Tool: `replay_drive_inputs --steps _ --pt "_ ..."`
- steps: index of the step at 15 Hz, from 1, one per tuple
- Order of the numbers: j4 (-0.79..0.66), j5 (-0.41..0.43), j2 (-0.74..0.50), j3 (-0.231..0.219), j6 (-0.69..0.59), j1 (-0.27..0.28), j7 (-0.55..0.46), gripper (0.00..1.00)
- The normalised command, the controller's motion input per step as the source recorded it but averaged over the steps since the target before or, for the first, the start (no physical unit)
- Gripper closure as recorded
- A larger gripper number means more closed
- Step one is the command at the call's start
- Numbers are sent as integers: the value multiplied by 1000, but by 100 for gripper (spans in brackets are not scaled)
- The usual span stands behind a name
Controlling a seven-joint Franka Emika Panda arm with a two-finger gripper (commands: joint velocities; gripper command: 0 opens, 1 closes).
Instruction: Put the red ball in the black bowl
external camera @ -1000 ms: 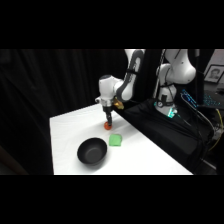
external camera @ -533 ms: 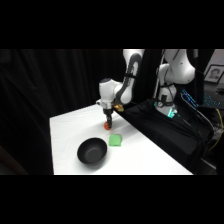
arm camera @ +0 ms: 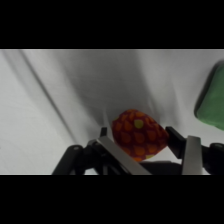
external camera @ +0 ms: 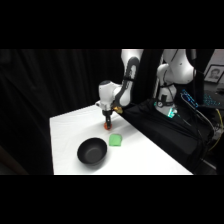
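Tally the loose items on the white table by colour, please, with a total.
Red: 1, the ball, between the gripper's fingers
Black: 1, the bowl
Green: 1, the block
Total: 3

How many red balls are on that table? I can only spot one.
1. The red ball sits between the fingers of the gripper, near the table's far side, beyond the black bowl and green block. Nothing suggests another hidden.
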Motion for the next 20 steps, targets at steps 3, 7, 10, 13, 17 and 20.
replay_drive_inputs --steps 3,7,10,13,17,20 --pt "67 46 67 20 120 -38 -58 60" --pt "-17 -42 -71 -57 31 37 -26 92" --pt "-99 -55 -250 -29 -135 30 -80 100" --pt "-138 -53 -436 15 -354 -2 -154 96" --pt "-122 -134 -502 -46 -414 34 -97 96" --pt "-35 -208 -420 -83 -388 47 -28 96"
